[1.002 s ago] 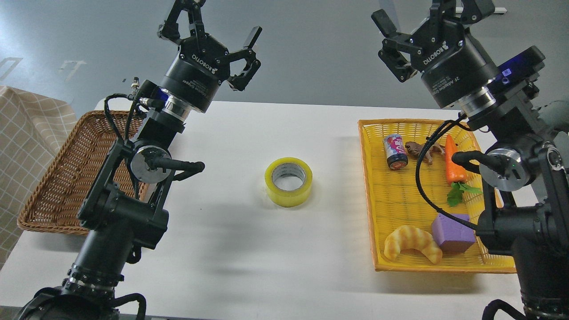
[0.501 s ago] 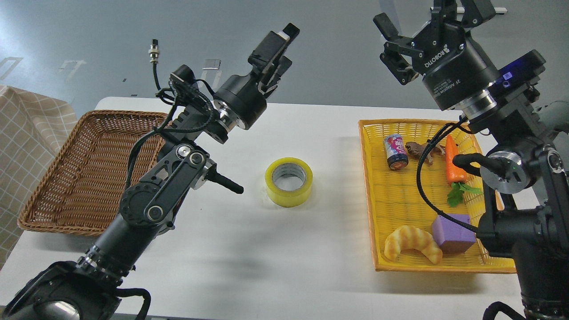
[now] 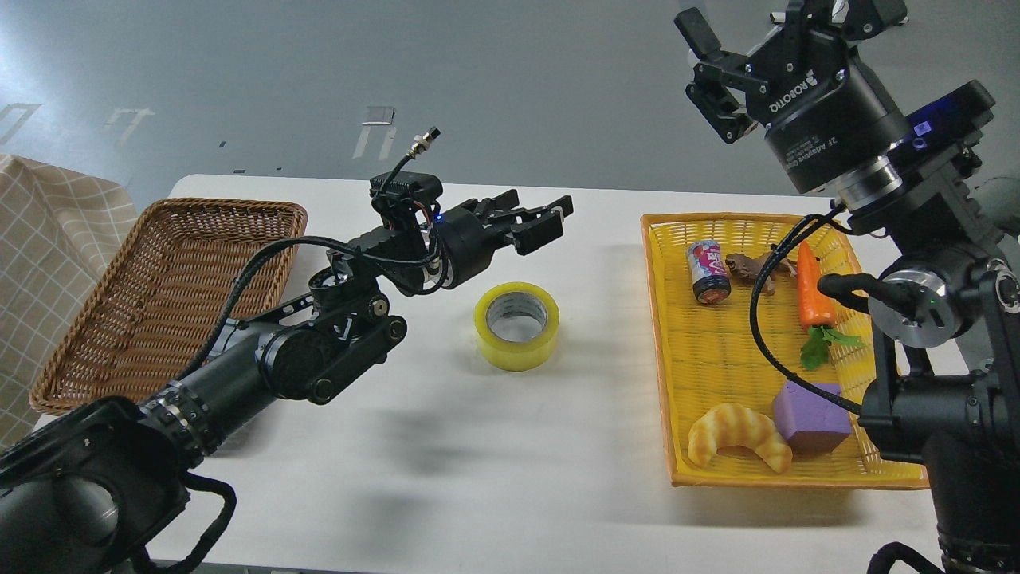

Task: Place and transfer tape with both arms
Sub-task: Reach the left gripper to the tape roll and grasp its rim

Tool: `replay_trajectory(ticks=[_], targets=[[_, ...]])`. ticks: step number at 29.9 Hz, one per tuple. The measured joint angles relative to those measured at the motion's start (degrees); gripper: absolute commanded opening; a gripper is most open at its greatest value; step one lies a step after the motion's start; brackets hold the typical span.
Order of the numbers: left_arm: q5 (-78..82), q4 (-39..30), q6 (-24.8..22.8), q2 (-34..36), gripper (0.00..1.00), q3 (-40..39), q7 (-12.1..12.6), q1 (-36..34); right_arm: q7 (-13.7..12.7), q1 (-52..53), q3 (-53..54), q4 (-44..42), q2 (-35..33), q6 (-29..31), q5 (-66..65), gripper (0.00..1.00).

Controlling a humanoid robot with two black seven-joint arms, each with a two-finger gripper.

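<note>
The tape [image 3: 517, 325] lies flat, core upward, at the centre of the white worktop [image 3: 446, 478], touched by neither arm. The left pincer [image 3: 550, 217] hangs at the roll's 12 o'clock, above and apart from it; its fingers are end-on, so released or clenched cannot be told. The right pincer [image 3: 765, 32] is raised at 2 o'clock, released, grasping nothing. A brown basket [image 3: 119, 319] lies at 9 o'clock, a yellow basket [image 3: 665, 335] at 3 o'clock.

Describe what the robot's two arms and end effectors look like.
Both arms are black and jointed, with silver joint discs and loose black cables. The right end effector has a round black body marked ROBOTIQ in white and two black fingers. The left end effector is black too; no marking shows.
</note>
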Motion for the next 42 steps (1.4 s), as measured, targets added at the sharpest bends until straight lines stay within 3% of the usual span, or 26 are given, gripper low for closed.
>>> replay_trajectory(ticks=[5,14,28,31,35,42], targets=[[5.50,0.66,3.80,2.53,0.98,8.95,-3.03,0.17,0.00,-0.33,0.82,0.36,0.00,-0.01,0.00,1.00],[6.57,6.44,5.60,1.06,0.98,17.05,-3.72,-3.12,0.00,-0.39,2.17,0.46,0.00,0.10,0.01,1.00],[4.10,14.27,5.59,-1.57,0.98,19.03,-5.39,-2.92,0.00,-0.83,3.74,0.75,0.00,0.42,0.01,1.00],[3.83,14.37,5.56,-1.61,0.97,19.05,-6.93,-2.75,0.00,-0.90,3.74,0.75,0.00,0.42,0.01,1.00],[3.58,14.66,5.41,-1.59,0.80,19.06,-9.04,-2.60,0.00,-0.93,3.74,0.82,0.00,0.42,0.01,1.00],[2.55,16.36,5.45,-1.57,0.58,20.16,-9.74,-2.24,0.00,-1.62,3.73,1.68,0.00,0.44,0.01,1.00]])
